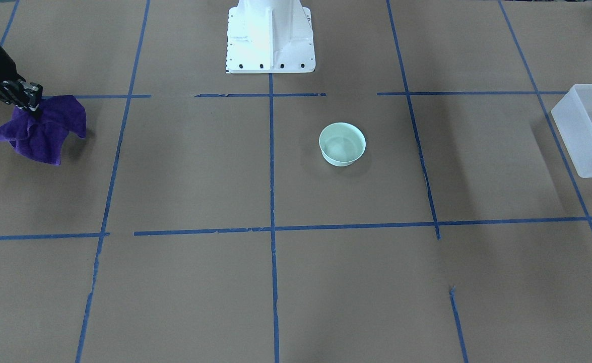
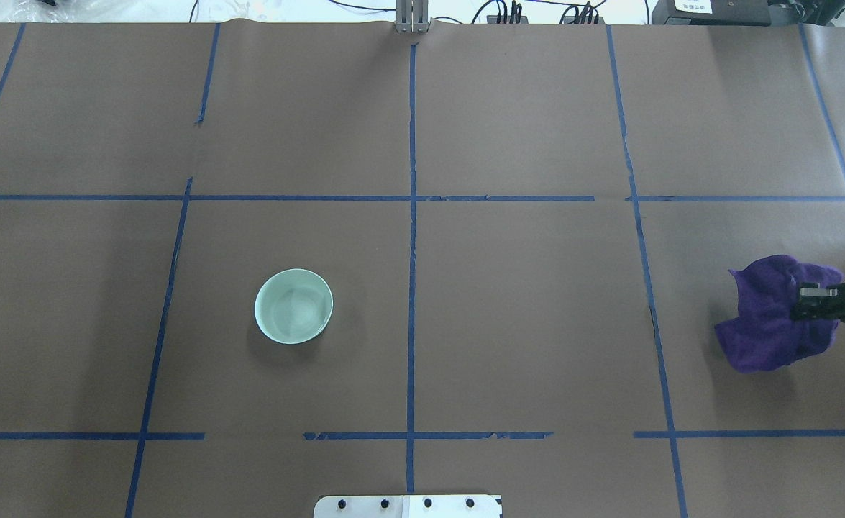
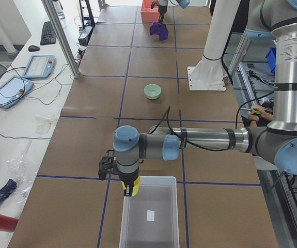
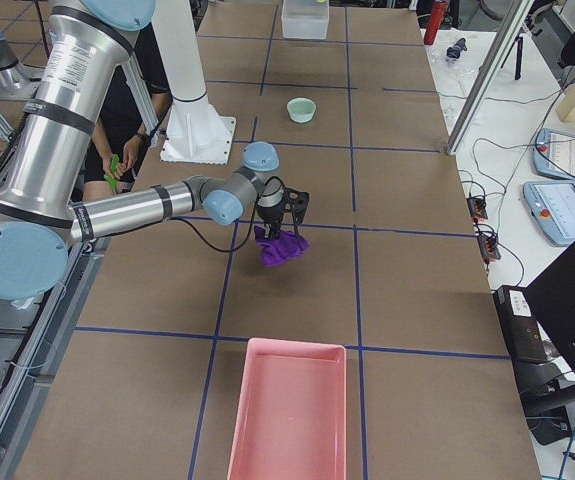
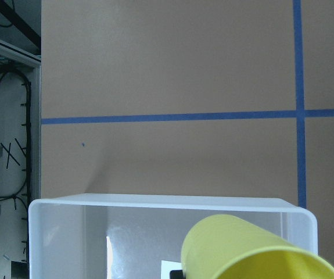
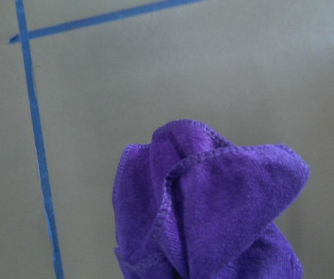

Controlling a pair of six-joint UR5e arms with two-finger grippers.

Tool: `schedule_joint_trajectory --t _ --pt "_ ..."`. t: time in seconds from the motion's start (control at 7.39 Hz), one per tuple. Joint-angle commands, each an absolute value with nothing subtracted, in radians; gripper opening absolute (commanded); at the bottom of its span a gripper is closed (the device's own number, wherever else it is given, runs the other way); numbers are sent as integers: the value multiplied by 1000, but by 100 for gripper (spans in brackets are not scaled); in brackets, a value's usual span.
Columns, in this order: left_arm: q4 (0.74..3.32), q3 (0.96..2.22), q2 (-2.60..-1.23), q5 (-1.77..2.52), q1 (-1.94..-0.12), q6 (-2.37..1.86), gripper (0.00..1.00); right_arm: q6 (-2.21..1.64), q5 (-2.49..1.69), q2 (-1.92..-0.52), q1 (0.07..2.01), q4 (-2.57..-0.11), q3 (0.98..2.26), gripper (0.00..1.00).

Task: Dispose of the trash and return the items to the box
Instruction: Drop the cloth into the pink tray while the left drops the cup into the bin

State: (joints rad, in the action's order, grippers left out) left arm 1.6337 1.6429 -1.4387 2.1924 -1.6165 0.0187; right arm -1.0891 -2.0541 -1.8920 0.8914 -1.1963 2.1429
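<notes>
Blue tape (image 2: 411,288) grids the brown-papered table (image 2: 523,324); a white bench (image 3: 3,150) alongside holds pendants (image 3: 38,66) and a keyboard (image 3: 48,32).

left arm: in the exterior left view the forearm lies level, reaching toward 9 o'clock, with the wrist bent down.
left gripper (image 3: 131,186): points toward 6 o'clock with a yellow cup (image 3: 132,190) at its tip; the fingers are nearly closed.
right arm: enters the overhead view from 3 o'clock.
right gripper (image 2: 803,306): fingers pinched on a purple cloth (image 2: 760,338).
</notes>
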Motion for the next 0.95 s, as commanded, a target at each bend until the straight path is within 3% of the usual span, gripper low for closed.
schedule_joint_trajectory --t 0.0,0.27,0.81 --pt "1756 1585 -1364 2279 -1608 12 0 -862 -2065 -1762 1049 -1484 2200 0" --pt "1944 1441 -1364 2305 -1586 -4 0 -728 -2088 -1737 1156 -1575 2226 0" --pt "2029 1385 -1371 2352 -1520 -34 0 -588 -2117 -1736 1262 -1583 2224 0"
